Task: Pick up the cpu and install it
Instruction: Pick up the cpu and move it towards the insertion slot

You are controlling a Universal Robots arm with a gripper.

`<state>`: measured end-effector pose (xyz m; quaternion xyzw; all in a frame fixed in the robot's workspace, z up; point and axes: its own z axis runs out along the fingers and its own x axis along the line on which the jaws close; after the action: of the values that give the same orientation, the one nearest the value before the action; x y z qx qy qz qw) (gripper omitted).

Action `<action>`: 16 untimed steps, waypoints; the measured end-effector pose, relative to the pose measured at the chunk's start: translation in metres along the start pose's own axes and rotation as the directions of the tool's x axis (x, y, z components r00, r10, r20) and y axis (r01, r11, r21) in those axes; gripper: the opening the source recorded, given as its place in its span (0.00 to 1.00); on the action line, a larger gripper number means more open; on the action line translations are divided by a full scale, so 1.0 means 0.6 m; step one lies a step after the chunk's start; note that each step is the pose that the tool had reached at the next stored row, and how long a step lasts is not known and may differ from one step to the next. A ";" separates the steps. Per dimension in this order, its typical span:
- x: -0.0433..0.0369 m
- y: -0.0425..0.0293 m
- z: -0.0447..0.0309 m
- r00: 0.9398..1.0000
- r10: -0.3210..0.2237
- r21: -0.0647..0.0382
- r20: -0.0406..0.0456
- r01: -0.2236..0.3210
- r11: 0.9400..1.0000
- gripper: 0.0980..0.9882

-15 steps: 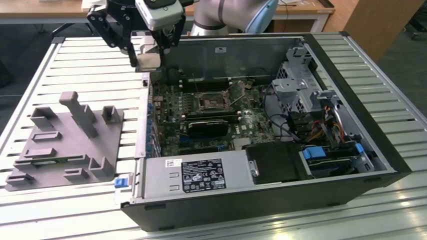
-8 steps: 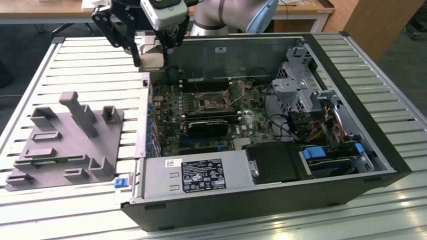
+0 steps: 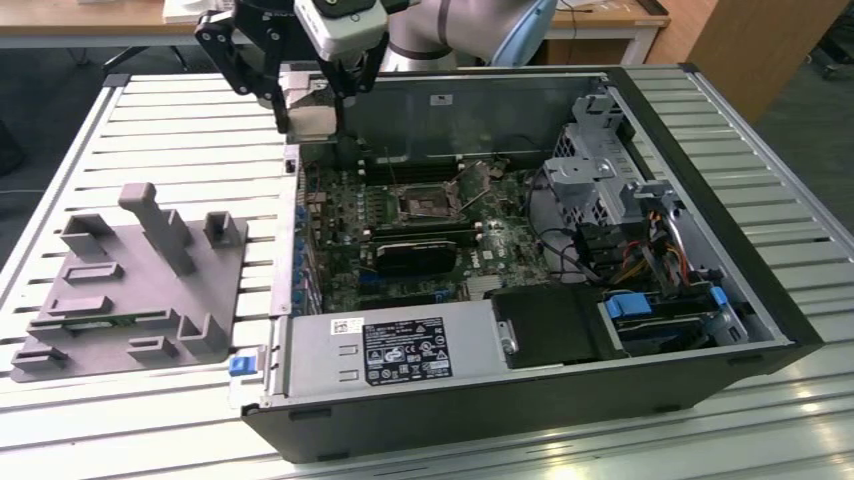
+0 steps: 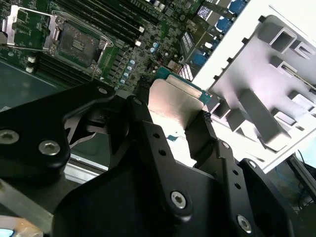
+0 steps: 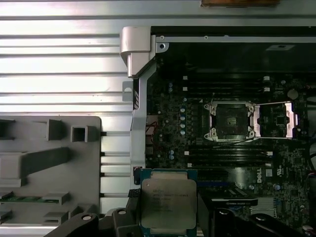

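Jaws are closed on the cpu [image 5: 169, 205], which is gripped by two opposite edges with its metal top plate showing in both wrist views. The cpu is held raised and off the socket [image 5: 231, 121], toward the case wall [image 5: 139, 123]. Its edges are judged roughly square to the socket's. The socket is seen open and unfilled, with its load plate [image 5: 289, 118] swung back. Beyond the wall from the socket, a grey fixture [image 5: 49, 158] rests on the counter [image 5: 59, 64].

power supply [image 3: 314, 365] stickers [image 3: 407, 352]: print too small to read | cpu [image 5: 169, 201] lid: faint lines, unreadable | motherboard: "DELL" legible
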<state>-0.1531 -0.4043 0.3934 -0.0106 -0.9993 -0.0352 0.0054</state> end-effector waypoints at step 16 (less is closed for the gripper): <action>-0.024 0.003 0.002 1.000 0.000 0.000 0.000 0.000 1.000 0.50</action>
<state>-0.1390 -0.4029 0.3923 -0.0106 -0.9993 -0.0352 0.0054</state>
